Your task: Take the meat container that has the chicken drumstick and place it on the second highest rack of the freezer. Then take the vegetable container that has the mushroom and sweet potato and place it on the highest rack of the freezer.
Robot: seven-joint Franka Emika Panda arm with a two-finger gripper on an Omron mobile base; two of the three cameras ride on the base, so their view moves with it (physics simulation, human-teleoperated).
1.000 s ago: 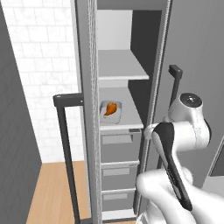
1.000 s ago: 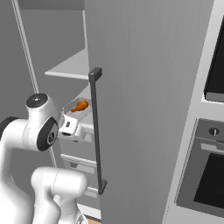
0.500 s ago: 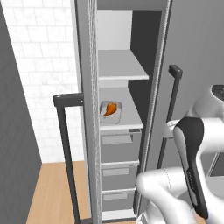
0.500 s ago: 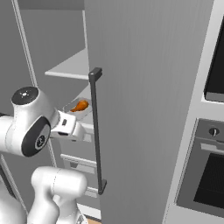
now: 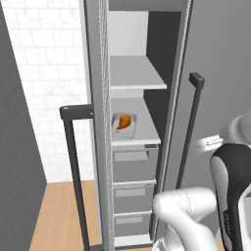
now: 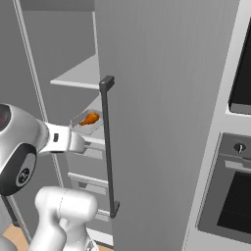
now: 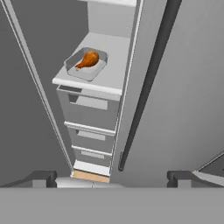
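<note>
The freezer (image 5: 131, 165) stands open. The meat container (image 5: 125, 123), a clear tray, rests on the second highest rack (image 5: 148, 131) with the orange-brown chicken drumstick (image 5: 123, 121) in it. The highest rack (image 5: 138, 78) above it is bare. In the hand view the meat container (image 7: 86, 64) and drumstick (image 7: 89, 59) lie far ahead at the upper left. My gripper (image 7: 111, 178) is open, its fingertips (image 7: 44, 176) wide apart, empty and well back from the shelf. The vegetable container, mushroom and sweet potato are out of view.
The closed neighbouring door (image 6: 162, 112) with its long dark bar handle (image 6: 109, 147) stands just right of my hand. Three grey drawers (image 7: 89, 108) sit under the shelves. A black-fronted oven (image 6: 235, 196) is at the right. Another dark handle (image 5: 73, 166) and a white tiled wall (image 5: 49, 73) are left.
My arm has drawn back from the freezer, swinging right in the left base view. The meat container has stayed on its rack and the gripper has stayed open.
</note>
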